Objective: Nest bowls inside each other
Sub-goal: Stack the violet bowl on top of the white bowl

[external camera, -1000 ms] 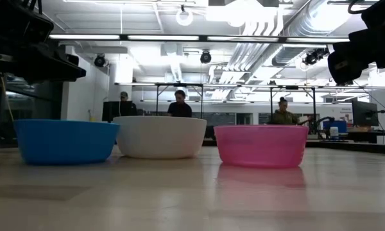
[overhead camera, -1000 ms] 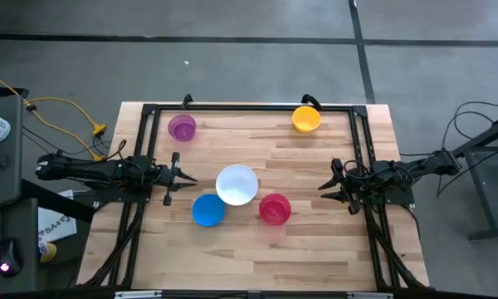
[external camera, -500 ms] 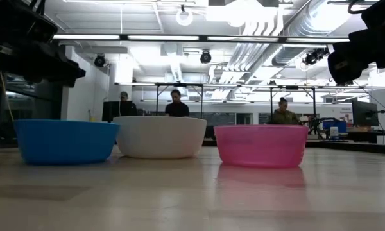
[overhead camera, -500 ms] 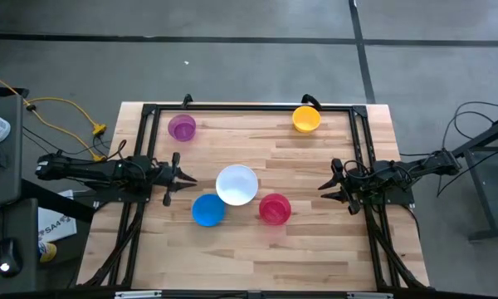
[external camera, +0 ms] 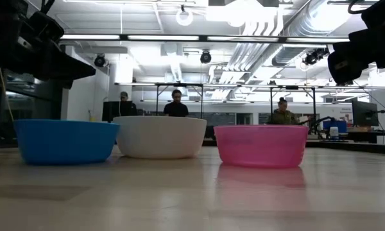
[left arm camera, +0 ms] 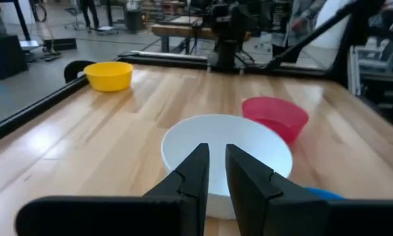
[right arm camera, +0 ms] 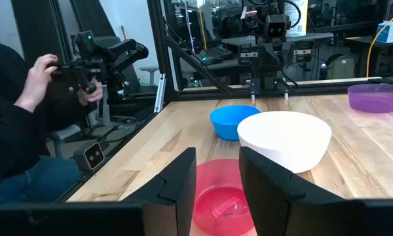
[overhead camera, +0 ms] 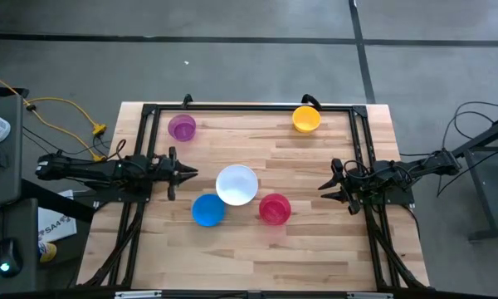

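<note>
1. In the middle of the worktop (overhead camera: 315, 249), three bowls are sitting close together: the white bowl (overhead camera: 236, 183) in the centre, the blue bowl (overhead camera: 207, 209) just near-left of it, and the red bowl (overhead camera: 274, 208) just near-right of it.
2. At the far edge, the purple bowl (overhead camera: 182, 127) is standing alone toward the left corner and the yellow bowl (overhead camera: 306, 119) alone toward the right corner, both well apart from the middle group.
3. All five are lying separate and upright, so no nesting is done yet, judging from the layout.
4. The left gripper (overhead camera: 185, 173) is hovering at the left edge of the worktop, pointing straight at the white bowl; its fingers (left arm camera: 198, 172) are standing slightly apart with only a narrow slot between them, grasping nothing.
5. The right gripper (overhead camera: 326, 184) is hovering at the right edge, its fingers (right arm camera: 183, 177) released and spread wider, empty, with the red bowl lying directly ahead of them.
6. The relation that matters: the white bowl is lying just right of the left fingers, in line with them, so the left arm is nearer to it, while the right arm is nearer to the red bowl.
7. The bowls being round, no long axis is constraining the approach; only the rim needs to fall between the fingers.
</note>
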